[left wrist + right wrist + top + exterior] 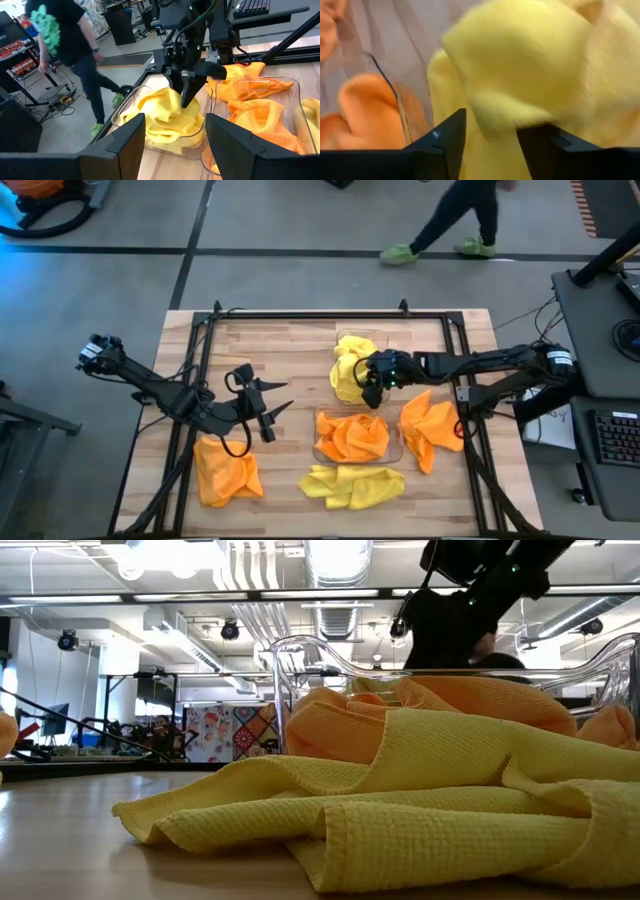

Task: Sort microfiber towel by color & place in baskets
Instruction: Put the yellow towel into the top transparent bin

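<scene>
Beneath the right claw (372,387), its fingers parted around yellow towels (350,375), sits 1 of 2 baskets (345,340); the other (320,452), just beside, holds orange towels (352,437). Loose nearby: 2 orange, 1 yellow. Left claw (272,402) gapes, empty.

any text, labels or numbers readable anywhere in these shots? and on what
No readable text in any view.
The keyboard beside the table: keys too small to read.
The person's dark shirt in the left wrist view: green print, a graphic, no legible words.
The towels, baskets and arms carry no visible labels.
</scene>
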Controlling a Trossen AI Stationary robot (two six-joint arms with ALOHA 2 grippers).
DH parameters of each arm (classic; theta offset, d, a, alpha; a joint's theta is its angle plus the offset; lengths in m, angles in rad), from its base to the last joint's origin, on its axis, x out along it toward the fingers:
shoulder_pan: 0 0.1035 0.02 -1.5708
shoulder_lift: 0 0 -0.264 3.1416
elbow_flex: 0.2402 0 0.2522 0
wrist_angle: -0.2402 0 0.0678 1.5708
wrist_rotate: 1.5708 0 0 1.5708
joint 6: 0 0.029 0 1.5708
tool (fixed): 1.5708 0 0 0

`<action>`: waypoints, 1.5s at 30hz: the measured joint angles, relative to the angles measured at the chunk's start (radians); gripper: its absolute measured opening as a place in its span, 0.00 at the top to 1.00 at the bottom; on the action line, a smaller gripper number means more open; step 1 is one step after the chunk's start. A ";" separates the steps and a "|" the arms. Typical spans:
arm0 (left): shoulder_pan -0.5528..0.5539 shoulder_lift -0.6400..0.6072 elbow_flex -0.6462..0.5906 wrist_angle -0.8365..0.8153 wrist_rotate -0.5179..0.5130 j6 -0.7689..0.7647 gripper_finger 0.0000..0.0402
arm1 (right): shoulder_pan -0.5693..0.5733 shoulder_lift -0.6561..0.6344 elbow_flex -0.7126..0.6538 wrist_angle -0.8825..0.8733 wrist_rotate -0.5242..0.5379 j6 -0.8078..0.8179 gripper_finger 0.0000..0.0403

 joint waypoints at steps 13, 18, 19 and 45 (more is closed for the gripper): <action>0.000 0.000 0.000 0.000 0.000 0.000 0.52 | 0.000 -0.058 0.111 -0.086 0.004 -0.141 0.55; 0.000 0.001 0.000 0.000 0.000 -0.002 0.52 | -0.003 -0.005 0.089 0.104 0.005 -0.234 0.66; 0.000 0.001 0.000 -0.001 0.000 -0.003 0.52 | -0.005 0.010 0.086 0.119 0.011 -0.242 0.69; 0.000 -0.043 0.142 -0.199 -0.107 -0.025 0.52 | -0.018 0.185 0.066 0.162 0.213 -0.334 0.98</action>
